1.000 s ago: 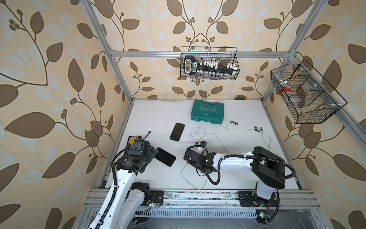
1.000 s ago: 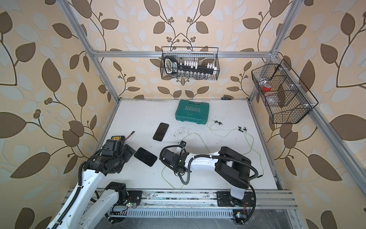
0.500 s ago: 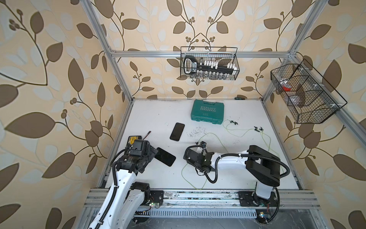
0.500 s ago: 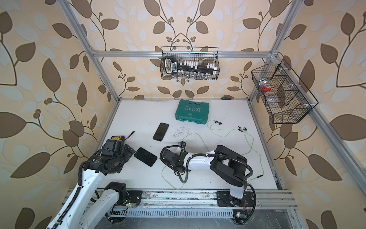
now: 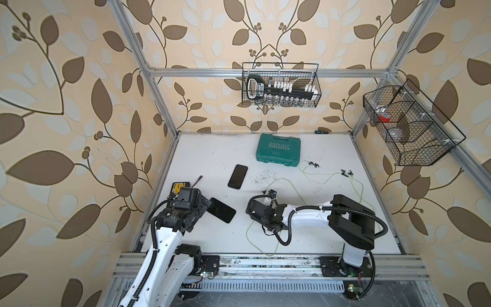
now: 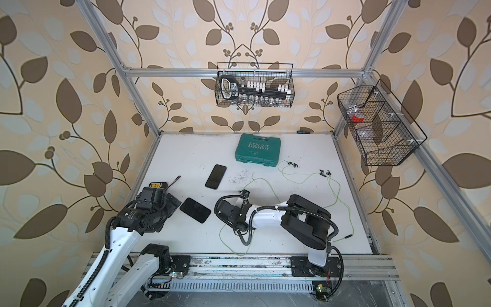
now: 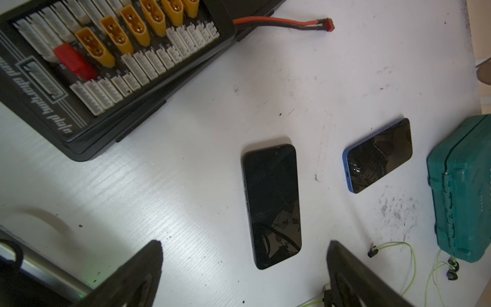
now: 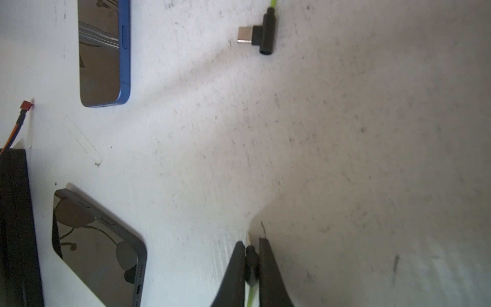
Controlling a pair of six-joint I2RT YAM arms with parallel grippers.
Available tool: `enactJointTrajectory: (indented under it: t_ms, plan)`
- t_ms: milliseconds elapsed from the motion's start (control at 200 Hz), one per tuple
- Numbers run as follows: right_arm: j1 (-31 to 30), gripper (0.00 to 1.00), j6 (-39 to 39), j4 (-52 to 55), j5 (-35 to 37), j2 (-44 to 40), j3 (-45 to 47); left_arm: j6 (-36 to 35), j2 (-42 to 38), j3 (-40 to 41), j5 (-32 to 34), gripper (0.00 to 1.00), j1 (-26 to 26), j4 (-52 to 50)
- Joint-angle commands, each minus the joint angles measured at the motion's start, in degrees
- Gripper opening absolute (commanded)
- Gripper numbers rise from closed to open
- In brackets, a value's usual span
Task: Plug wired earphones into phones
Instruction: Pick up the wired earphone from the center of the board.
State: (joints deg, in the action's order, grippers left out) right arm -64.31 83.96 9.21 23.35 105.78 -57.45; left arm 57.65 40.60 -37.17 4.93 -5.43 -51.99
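Lying flat, two phones (image 5: 237, 176), two wired earphones (image 5: 314, 165), one teal toolbox (image 5: 278, 150)

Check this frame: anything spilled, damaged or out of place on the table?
Only a patch of dark specks on the white table, beside the blue-edged phone and near the teal toolbox; nothing looks damaged.

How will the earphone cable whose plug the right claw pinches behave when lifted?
Probably floppy: the thin cable lies in loose loops on the table, so it should trail and drag. Likely very light. The small plug, pinched in the right claw, may swivel.
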Motion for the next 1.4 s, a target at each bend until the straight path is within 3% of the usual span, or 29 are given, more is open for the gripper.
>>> enactJointTrajectory:
  t_ms: [0, 170, 355, 465, 655, 750, 920, 1065, 1210, 1395]
  plan:
    - [0.21, 0.05, 5.09, 0.76, -0.36, 0.53, -1.27, 0.91, 0.01, 0.33, 1.58, 0.96, 0.07, -0.15]
    - [0.18, 0.00, 3.84, -0.35, 0.29, -1.52, -0.10, -1.17, 0.18, 0.39, 1.11, 0.97, 0.07, 0.88]
    - [0.27, 0.00, -4.00, -5.23, 2.35, -10.24, 4.97, -5.26, 0.96, -1.08, -0.57, 0.97, 0.07, 2.14]
    - [0.90, 0.00, -16.35, -15.06, 1.28, -18.86, 11.33, -4.97, 2.47, -2.40, 0.26, 0.93, 0.07, 1.18]
    - [3.99, 0.00, -38.08, -32.93, -7.16, -37.32, 25.63, -2.23, 7.87, -3.52, -2.40, 0.92, -0.53, 0.77]
    - [6.60, 0.00, -44.61, -36.32, -14.14, -46.51, 30.25, -2.16, 9.01, -3.02, -6.33, 0.92, -1.33, 2.87]
    - [11.20, 0.00, -48.42, -39.49, -26.60, -57.88, 34.12, -8.22, 3.04, 1.89, -21.36, 0.89, -6.17, 20.72]
    - [11.42, 0.00, -51.84, -38.03, -26.95, -62.98, 33.78, -15.00, -4.34, 2.69, -26.78, 0.80, -9.88, 30.52]
    - [11.46, 0.00, -54.05, -35.92, -26.52, -63.77, 30.21, -17.19, -4.25, 2.89, -39.55, 0.78, -12.08, 41.45]
    - [11.45, 0.00, -53.89, -30.61, -25.70, -61.83, 22.13, -23.54, -3.16, 0.15, -37.57, 0.73, -21.35, 46.71]
